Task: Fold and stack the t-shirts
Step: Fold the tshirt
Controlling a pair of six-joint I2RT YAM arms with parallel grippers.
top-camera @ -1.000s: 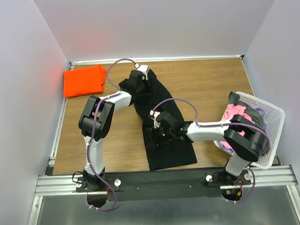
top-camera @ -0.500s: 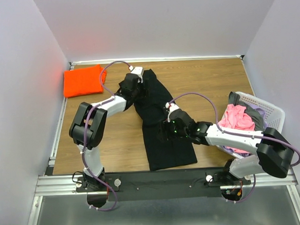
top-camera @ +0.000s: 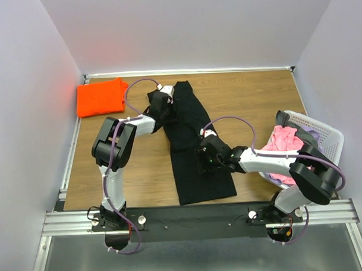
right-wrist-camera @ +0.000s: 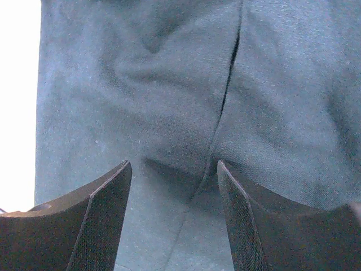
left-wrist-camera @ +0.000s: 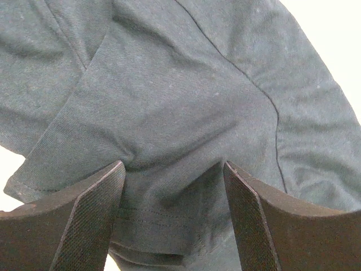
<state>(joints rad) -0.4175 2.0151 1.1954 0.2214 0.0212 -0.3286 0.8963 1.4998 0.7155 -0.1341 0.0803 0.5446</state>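
Note:
A black t-shirt point(top-camera: 196, 144), folded into a long strip, lies from the table's back middle to the front middle. My left gripper point(top-camera: 158, 106) is open, pressed down on its upper left part; the wrist view shows dark cloth point(left-wrist-camera: 169, 113) and a hem between the fingers point(left-wrist-camera: 84, 220). My right gripper point(top-camera: 204, 160) is open over the strip's lower half, its fingers point(right-wrist-camera: 248, 220) astride a fold line in the cloth point(right-wrist-camera: 169, 113). A folded orange t-shirt point(top-camera: 100, 96) lies at the back left corner.
A white laundry basket point(top-camera: 329, 143) at the right edge holds pink point(top-camera: 285, 144), grey and purple garments. White walls close in the left, back and right sides. A metal rail point(top-camera: 196, 217) runs along the near edge.
My left gripper has stayed on the shirt's top end while its arm shifted. My right gripper moved right, then a little back left and down, staying on the shirt's lower half.

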